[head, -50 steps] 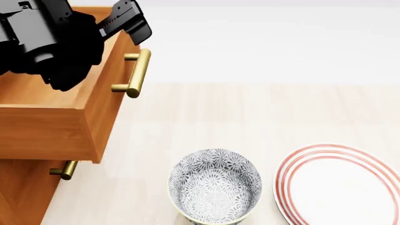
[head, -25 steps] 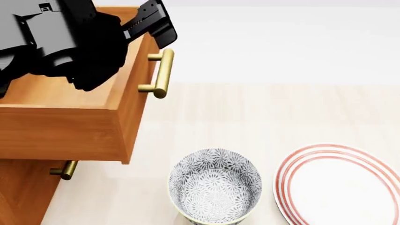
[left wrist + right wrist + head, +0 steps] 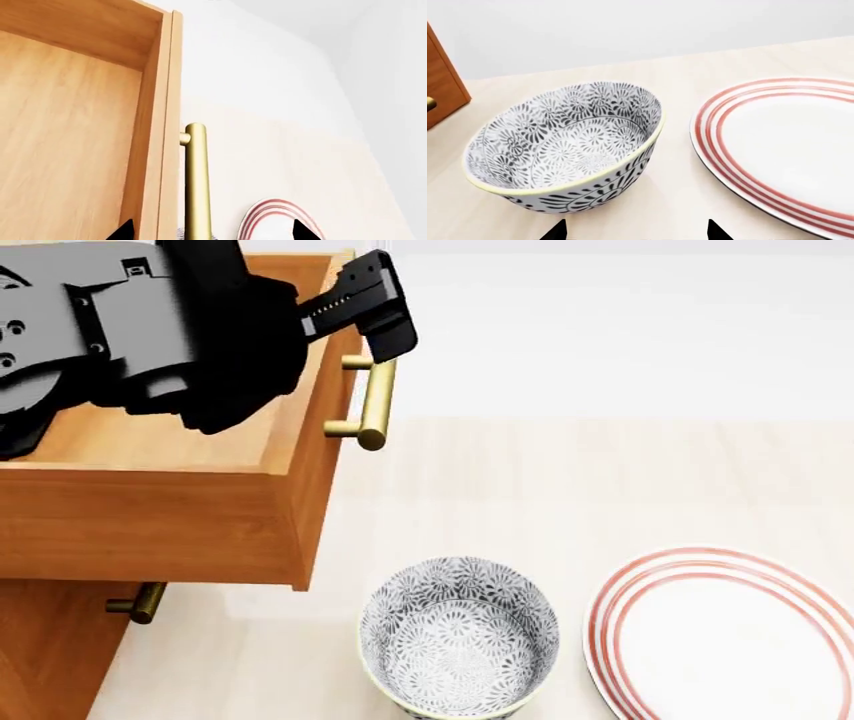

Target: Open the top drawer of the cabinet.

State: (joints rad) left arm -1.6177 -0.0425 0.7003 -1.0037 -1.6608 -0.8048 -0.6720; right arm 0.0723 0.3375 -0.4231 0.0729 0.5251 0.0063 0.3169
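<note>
Pale wood-grain worktop [image 3: 561,490] runs back to a plain white wall, with the cabinet [image 3: 47,650] standing at the worktop's left edge in the head view.

The top drawer [image 3: 174,520] is pulled well out over the worktop, its front panel overhanging the lower drawer, whose brass handle [image 3: 136,602] shows beneath it. The open box is visible from above, with a bare wooden floor inside. The top drawer's own brass bar handle [image 3: 376,405] stands clear of the front panel on its two posts.

The left gripper [image 3: 374,305] sits at the far end of that front panel, above the upper end of the bar handle. Its fingers [image 3: 380,300] lie across the top edge of the panel and overlap the upper end of the bar. Whether they pinch the bar or only rest against it cannot be told from the head view. In the left wrist view only two dark fingertips show at the picture's edge, set wide apart, with the drawer front and the bar handle [image 3: 196,185] between them and no contact visible.

A patterned black-and-white bowl [image 3: 458,638] stands near the worktop's front edge, just beside a red-ringed white plate [image 3: 734,635], the two not touching. The right gripper [image 3: 635,231] hangs near the bowl; its two fingertips are spread apart and hold nothing.
</note>
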